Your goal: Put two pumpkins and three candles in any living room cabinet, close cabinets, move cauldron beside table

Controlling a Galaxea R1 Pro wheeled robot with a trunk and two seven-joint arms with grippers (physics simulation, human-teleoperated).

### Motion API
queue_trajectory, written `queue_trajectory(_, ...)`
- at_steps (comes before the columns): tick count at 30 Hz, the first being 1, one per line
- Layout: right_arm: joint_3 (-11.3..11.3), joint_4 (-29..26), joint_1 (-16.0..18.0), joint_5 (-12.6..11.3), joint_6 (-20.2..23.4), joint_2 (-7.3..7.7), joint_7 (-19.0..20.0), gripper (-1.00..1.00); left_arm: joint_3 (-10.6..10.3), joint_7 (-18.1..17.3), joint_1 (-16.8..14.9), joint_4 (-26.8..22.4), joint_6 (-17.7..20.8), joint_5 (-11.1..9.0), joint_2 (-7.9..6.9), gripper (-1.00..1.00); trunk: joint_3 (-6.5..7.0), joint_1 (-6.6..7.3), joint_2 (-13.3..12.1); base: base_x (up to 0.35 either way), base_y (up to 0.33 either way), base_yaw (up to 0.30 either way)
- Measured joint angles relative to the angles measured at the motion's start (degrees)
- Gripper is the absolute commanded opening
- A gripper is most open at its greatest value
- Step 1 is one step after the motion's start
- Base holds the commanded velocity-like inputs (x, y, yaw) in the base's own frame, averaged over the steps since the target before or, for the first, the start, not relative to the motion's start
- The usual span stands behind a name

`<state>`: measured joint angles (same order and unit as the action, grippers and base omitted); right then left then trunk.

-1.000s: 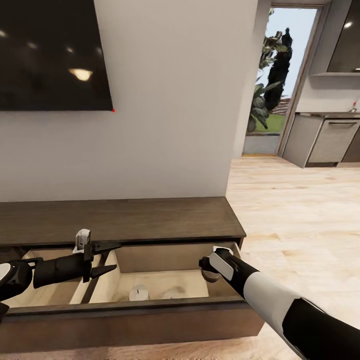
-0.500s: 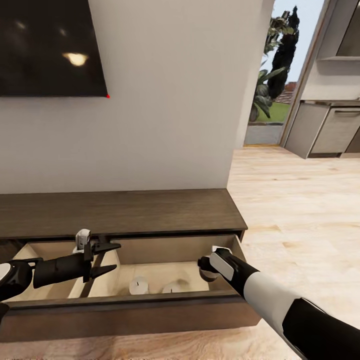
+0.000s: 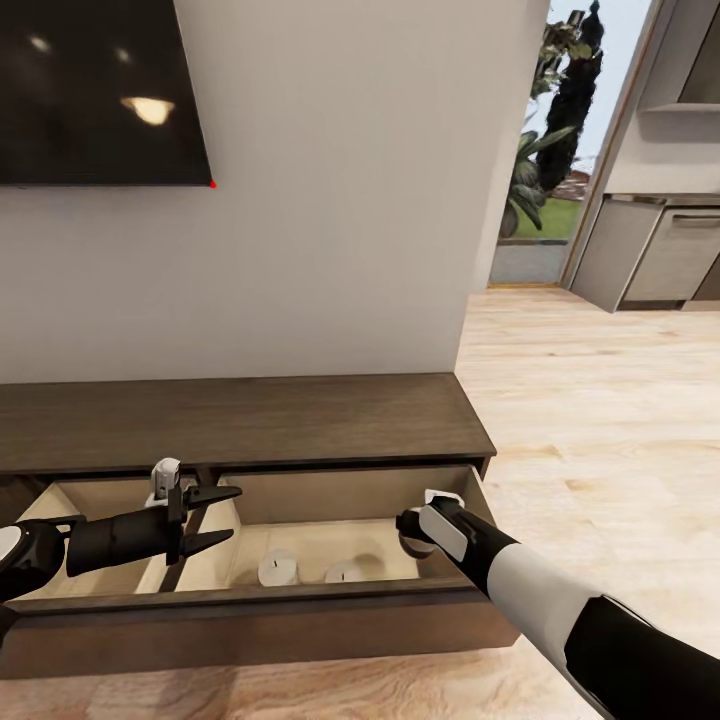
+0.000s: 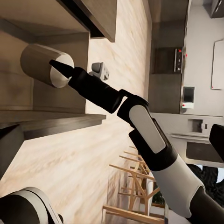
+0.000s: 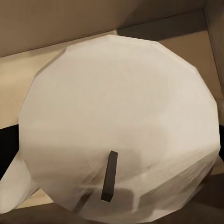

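Right pincer [image 3: 405,533] grips candle [image 5: 116,126] over open cabinet [image 3: 250,440].

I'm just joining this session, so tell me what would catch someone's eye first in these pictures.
The open drawer of the low cabinet draws the eye: two candles stand on its pale floor. The right gripper holds a third candle over the drawer's right end, while the left gripper hovers open near the divider. A dark TV hangs on the wall above.
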<state>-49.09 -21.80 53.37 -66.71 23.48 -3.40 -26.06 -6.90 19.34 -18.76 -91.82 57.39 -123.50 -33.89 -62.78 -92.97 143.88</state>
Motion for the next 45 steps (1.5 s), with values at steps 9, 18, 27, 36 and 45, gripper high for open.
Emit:
queue_trajectory(9, 0.01, 0.0, 0.0, 1.2, -0.03, -0.05, 0.0, 1.0, 0.0, 0.0, 0.0, 0.0, 0.0, 0.0, 0.0, 1.0, 0.0, 0.0, 0.0, 0.0, 0.0, 0.0)
queue_trajectory(18, 0.01, 0.0, 0.0, 1.22, -0.02, 0.01, 0.0, 1.0, 0.0, 0.0, 0.0, 0.0, -0.01, 0.0, 0.0, 1.0, 1.11, 0.13, -0.07, 0.0, 0.0, 0.0)
queue_trajectory(27, -0.06, 0.32, 0.0, 1.62, -1.27, -0.03, 2.01, 1.0, 0.0, 0.0, 0.0, 0.0, 0.0, 0.01, 0.0, 1.0, 1.11, 0.13, -0.07, 0.0, 0.0, 0.0)
queue_trajectory(36, -0.02, 1.4, 0.0, 2.36, -1.53, -0.06, 3.16, 1.0, 0.03, 0.0, 0.0, 0.09, 0.0, 0.0, 0.0, 1.0, 1.11, 0.13, -0.07, 0.038, 0.0, 0.0)
queue_trajectory(45, -0.02, 1.48, 0.0, 2.39, -1.14, -0.06, 3.17, 1.0, 0.07, 0.0, 0.0, 0.09, -0.01, 0.01, 0.0, 1.0, 1.11, 0.13, -0.07, 0.019, 0.0, 0.0)
